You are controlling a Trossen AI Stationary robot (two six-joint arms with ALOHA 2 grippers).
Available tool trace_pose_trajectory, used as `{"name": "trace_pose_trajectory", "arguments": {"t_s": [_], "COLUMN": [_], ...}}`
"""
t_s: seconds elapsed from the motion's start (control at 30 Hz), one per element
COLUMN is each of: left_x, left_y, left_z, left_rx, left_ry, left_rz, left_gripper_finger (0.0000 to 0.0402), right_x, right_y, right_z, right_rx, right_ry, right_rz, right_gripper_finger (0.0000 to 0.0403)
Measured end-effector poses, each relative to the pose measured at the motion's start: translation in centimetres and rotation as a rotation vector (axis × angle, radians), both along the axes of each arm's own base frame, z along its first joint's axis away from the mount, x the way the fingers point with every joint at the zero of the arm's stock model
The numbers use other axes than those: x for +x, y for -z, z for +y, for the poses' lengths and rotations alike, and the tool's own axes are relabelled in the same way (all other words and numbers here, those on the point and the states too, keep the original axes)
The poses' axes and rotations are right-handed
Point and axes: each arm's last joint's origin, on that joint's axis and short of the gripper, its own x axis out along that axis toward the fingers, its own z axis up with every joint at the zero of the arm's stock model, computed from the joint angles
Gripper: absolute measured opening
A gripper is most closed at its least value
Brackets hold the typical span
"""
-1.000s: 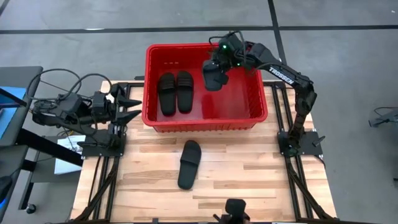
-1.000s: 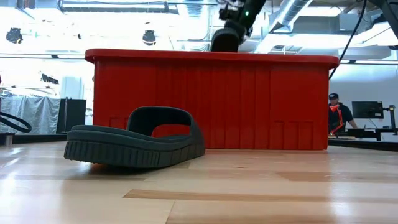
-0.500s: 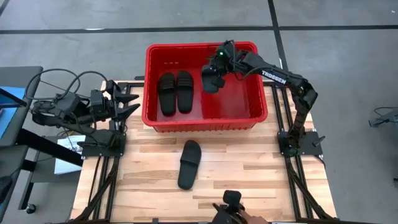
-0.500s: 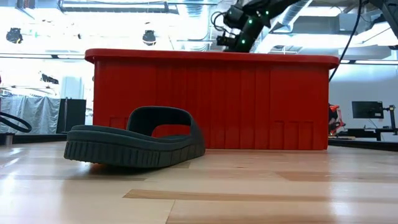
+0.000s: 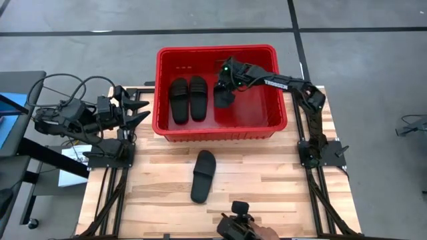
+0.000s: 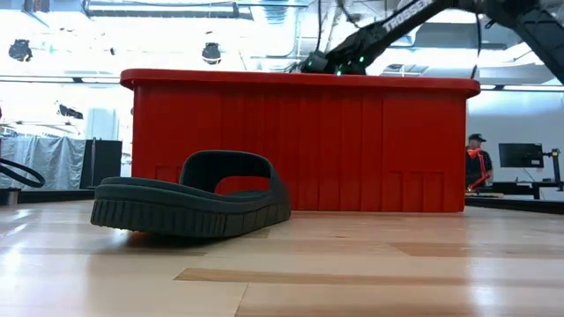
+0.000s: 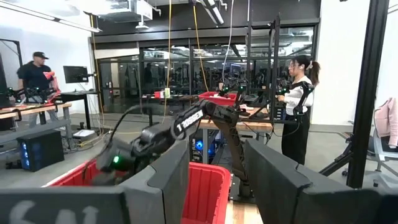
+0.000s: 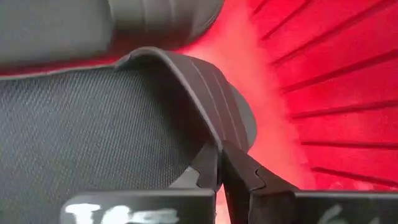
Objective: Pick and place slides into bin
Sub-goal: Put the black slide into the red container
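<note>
Near edge: a person's hand (image 5: 257, 233) with a dark device (image 5: 239, 215) shows at the table's front rim, seen from above.
Loose slide: one black slide on the table (image 5: 203, 175) lies sole down on the wooden table (image 5: 267, 183), in front of the bin and apart from its near wall; its long axis runs near to far with a slight tilt, the far end leaning toward the right arm's side; which end is the toe I cannot tell from above; in the low view it (image 6: 189, 202) shows side-on, strap arching up.
Bin: the red bin (image 5: 163, 93) stands at the far middle of the table; its far part reaches past the table edge.
Pair in bin: two slides in the bin (image 5: 188, 99) lie side by side on the floor of the left half, touching or nearly so; both long axes run near to far, parallel.
Held slide: a third slide (image 5: 223, 91) sits low in the bin's middle, just beside the pair; its lie is hard to read.
Right gripper: the right gripper (image 5: 227, 79) reaches down into the bin; fingers pinched tight on the held slide's strap edge (image 8: 205, 99).
Left gripper: the left gripper (image 5: 137, 112) waits above the table's left edge, fingers spread apart and empty, pointing toward the bin.
Room beyond: people stand at benches far behind.
</note>
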Motion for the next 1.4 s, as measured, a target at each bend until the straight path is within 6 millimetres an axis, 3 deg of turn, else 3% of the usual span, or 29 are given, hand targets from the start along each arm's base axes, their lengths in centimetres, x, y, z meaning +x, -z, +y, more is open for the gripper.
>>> {"name": "trace_pose_trajectory", "arguments": {"t_s": [0.3,0.83,1.4], "left_x": [0.0,0.0,0.1], "left_y": [0.0,0.0,0.3], "left_z": [0.0,0.0,0.0], "left_rx": [0.000,-0.003,-0.003], "left_ry": [0.000,0.001,0.003], "left_rz": [0.000,0.001,0.027], "left_gripper_finger": [0.0146,0.0146,0.0146], "right_x": [1.1,1.2,1.1], "right_y": [4.0,4.0,4.1], "right_z": [-0.5,-0.3,-0.2], "right_rx": [0.051,0.043,0.051], "right_ry": [-0.029,-0.044,-0.024], "right_rz": [0.072,0.089,0.090], "right_gripper_finger": [0.0000,0.0002,0.0140]}}
